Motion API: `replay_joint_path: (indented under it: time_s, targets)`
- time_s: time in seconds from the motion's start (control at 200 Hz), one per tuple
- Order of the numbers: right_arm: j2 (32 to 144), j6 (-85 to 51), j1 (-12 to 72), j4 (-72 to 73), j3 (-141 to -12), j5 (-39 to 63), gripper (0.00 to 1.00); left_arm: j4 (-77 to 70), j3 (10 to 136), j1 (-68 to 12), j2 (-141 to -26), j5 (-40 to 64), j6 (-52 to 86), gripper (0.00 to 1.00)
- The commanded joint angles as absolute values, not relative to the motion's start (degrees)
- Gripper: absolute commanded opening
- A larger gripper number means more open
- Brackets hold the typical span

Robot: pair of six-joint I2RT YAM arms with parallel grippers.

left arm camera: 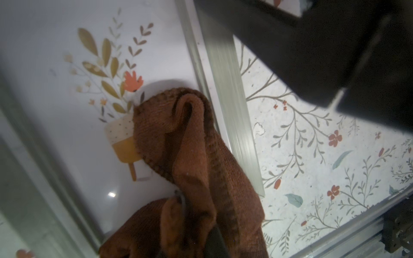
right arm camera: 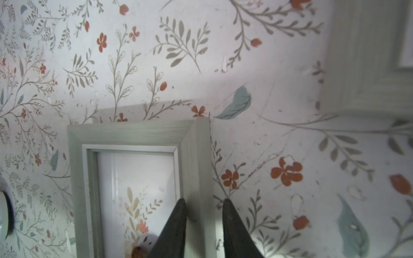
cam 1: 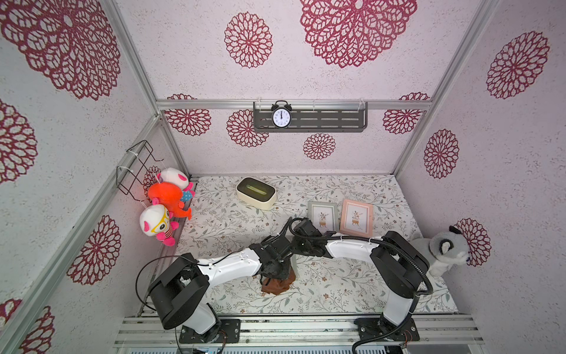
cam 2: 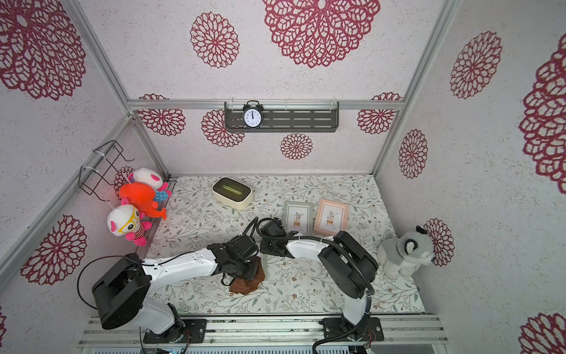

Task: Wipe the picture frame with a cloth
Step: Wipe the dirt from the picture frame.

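Rust-brown cloth (cam 1: 277, 283) sat bunched in the left pincer (cam 1: 274, 269), which was clamped tight on it, at the near middle of the surface (cam 1: 337, 285). From the left wrist, the cloth lay on the glass of a picture frame (left arm camera: 230, 93) lying flat. It covered part of the printed potted plant and touched the frame's grey-green rail.

The right pincer (right arm camera: 203, 202) stood narrow, with one finger on each side of that frame's rail, close to a corner. Whether it actually pinched the rail could not be told.

Three frames were counted. Besides the flat one, two stood upright side by side at the far right of middle: a grey-green frame (cam 1: 323, 216) on the left and a pink frame (cam 1: 356, 219) on the right. Each held a potted-plant print.

The only writing that could be made out was on one clock (cam 1: 281, 116), a black twin-bell alarm clock on the single grey shelf (cam 1: 330, 119) on the far wall. Its white dial carried black numerals, and both hands pointed near the twelve.

Four plush toys were in view. Three clustered at the far left under one wire basket (cam 1: 134, 167): a white-and-pink toy (cam 1: 174, 177), an orange toy (cam 1: 167, 197) and a toy with yellow glasses (cam 1: 156, 225). A grey-and-white toy (cam 1: 444, 248) sat at the right wall. One cream box (cam 1: 256, 193) with a dark top lay at the far middle.
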State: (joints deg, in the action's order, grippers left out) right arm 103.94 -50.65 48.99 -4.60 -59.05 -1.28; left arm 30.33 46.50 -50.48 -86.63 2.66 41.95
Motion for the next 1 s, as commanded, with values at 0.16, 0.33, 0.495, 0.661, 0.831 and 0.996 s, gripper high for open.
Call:
replay_joint_path:
  time_s: [0.16, 0.33, 0.495, 0.661, 0.831, 0.996]
  targets:
    - [106.61, -50.06, 50.08, -11.55, -57.84, -0.31, 0.28, 37.94, 40.61, -46.39, -79.72, -2.61, 43.42, 0.00]
    - [105.91, -49.44, 50.14, -10.39, -57.32, -0.04, 0.28, 36.74, 40.16, -44.92, -78.75, -1.67, 42.98, 0.00]
    - [104.64, -48.50, 50.80, -8.74, -57.73, 1.04, 0.33, 32.68, 41.37, -45.69, -83.13, 1.02, 42.89, 0.00]
    - [103.92, -47.84, 51.42, -7.88, -58.41, 1.41, 0.37, 30.40, 44.17, -46.17, -87.04, 2.64, 42.42, 0.00]
    - [104.58, -47.71, 51.42, -7.32, -58.35, 2.07, 0.37, 30.09, 43.92, -46.32, -87.36, 2.76, 42.34, 0.00]
    - [103.24, -47.64, 51.42, -5.38, -57.68, 2.00, 0.37, 31.09, 42.08, -46.31, -85.12, 2.29, 42.93, 0.00]
